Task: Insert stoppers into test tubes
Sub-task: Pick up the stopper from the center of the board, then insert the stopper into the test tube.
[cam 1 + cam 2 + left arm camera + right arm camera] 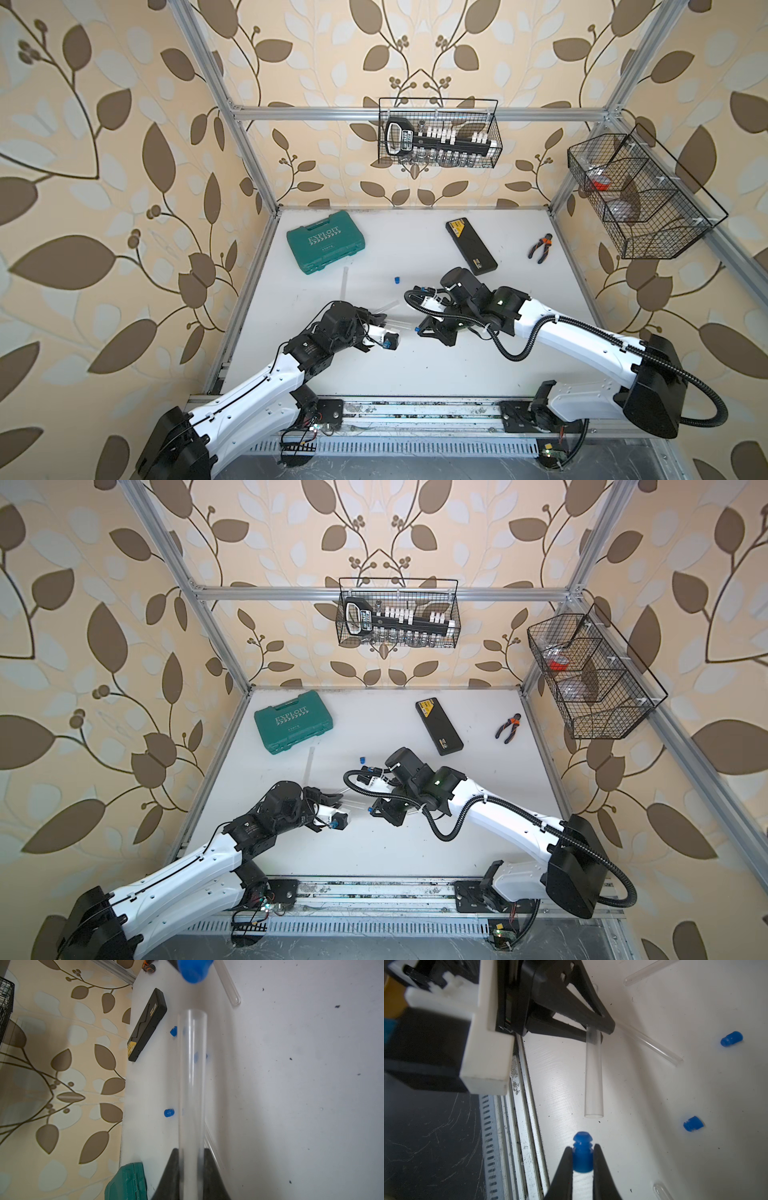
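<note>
Aligning the stopper with the tube mouth appears to be the step in hand.

1. Left gripper [593,1032]: pressed shut on a tube [593,1084]. The grip sits toward the rear of the tube, so a long free length projects forward. The tube lies roughly level and appears clear of the table [654,1105]. This presents the open mouth to the opposite arm.

2. Right gripper [582,1148]: pinching a stopper [582,1139] by its body. The ribbed end projects ahead of the jaw tips, which leaves the insertion end free to enter the tube.

3. Relation: stopper and mouth are near but apart, and roughly on one line in both wrist views. Insertion has not begun.

4. Remaining stock: a spare tube [652,1043] lies on the table near the green case. Three loose stoppers [731,1038] lie beside it, well apart from the work.

Caution: the tube is smooth and held at one point only. An off-axis push is likely to tilt it or slide it back through the jaws.
</note>
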Controlling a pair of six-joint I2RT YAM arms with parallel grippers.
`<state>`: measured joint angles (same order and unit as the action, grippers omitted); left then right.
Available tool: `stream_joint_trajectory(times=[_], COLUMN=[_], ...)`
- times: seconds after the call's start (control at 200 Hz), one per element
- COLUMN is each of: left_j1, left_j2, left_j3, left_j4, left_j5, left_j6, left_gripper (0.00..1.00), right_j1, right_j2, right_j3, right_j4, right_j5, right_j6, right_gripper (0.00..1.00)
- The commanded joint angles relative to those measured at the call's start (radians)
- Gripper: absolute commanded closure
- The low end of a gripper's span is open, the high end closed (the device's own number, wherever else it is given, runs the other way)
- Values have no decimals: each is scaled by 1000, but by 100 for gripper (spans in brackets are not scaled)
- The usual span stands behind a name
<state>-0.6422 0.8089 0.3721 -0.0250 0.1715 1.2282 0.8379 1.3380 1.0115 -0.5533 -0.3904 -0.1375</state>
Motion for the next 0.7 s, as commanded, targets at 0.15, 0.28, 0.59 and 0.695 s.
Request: stream_joint_trajectory(times=[0.15, 0.28, 0.59, 0.695], left_j1=[-7, -8, -8, -11], left_j2=[-25, -33, -30, -25], left_j3=[-12, -14, -17, -15], left_j4=[23, 25, 17, 14], left_j5=[12, 24, 31, 27], left_j6=[9, 7, 22, 25], left_gripper=[100, 100, 100, 100], right_j1=[8, 8, 9, 9], right_j2=[27, 33, 39, 38], right_j3=[41, 40, 44, 44], right_j4=[0, 2, 6, 7], right_j5=[-14, -11, -10, -10], right_j6=[-1, -1, -1, -1], right_gripper=[86, 86, 87, 87])
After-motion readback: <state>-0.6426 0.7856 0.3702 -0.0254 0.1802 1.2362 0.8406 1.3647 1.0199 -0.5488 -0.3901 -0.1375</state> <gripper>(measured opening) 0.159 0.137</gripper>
